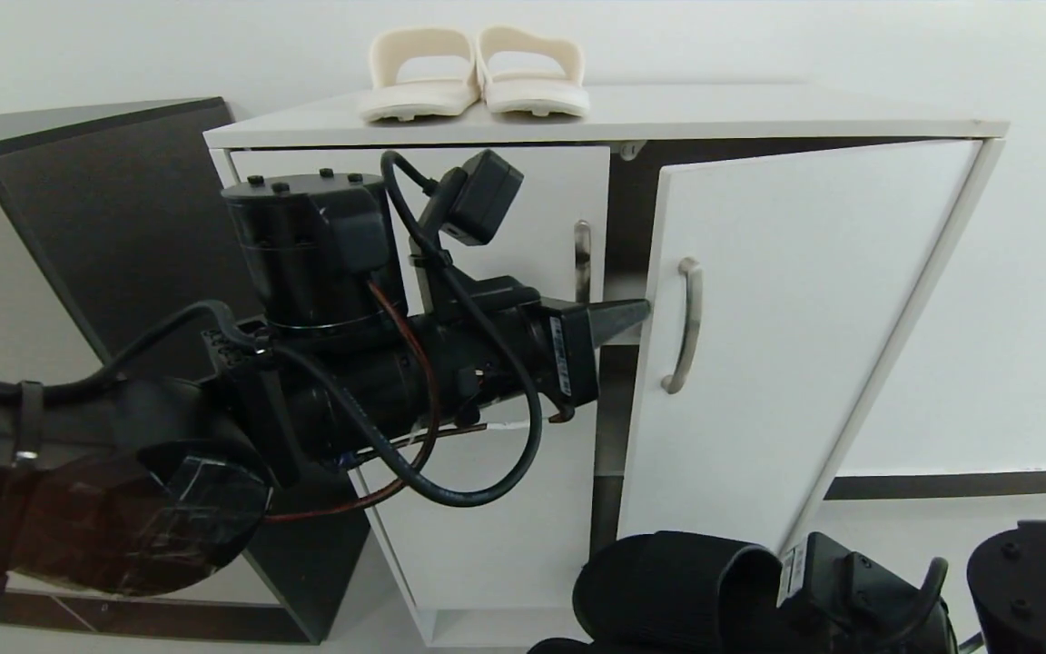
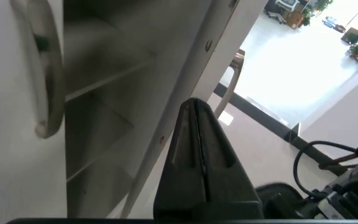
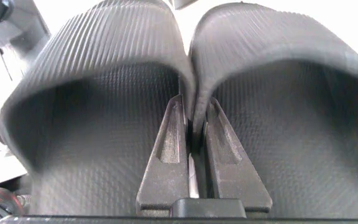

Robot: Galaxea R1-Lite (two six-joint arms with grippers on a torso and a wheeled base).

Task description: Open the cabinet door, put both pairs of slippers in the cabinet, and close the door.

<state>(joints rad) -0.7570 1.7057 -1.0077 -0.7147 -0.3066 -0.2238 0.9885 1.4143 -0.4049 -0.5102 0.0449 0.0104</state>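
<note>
The black slippers (image 3: 104, 93), inner edges clamped in my right pincer (image 3: 194, 104), sit low before the cabinet (image 1: 759, 113). My left pincer (image 1: 636, 316), closed empty, is at its ajar door (image 1: 786, 345); cream slippers (image 1: 478, 77) lie on top.

The black slippers (image 1: 668, 581) at the right end effector (image 3: 194, 102) are cut off by the lower edge. Beyond the left end effector (image 1: 643, 311), the door (image 1: 786, 336) hides most of the cabinet interior (image 1: 627, 209). Whether its tip touches the door is unclear.

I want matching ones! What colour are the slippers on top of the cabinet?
Cream, nearly white. The slippers show best in the head view.
</note>
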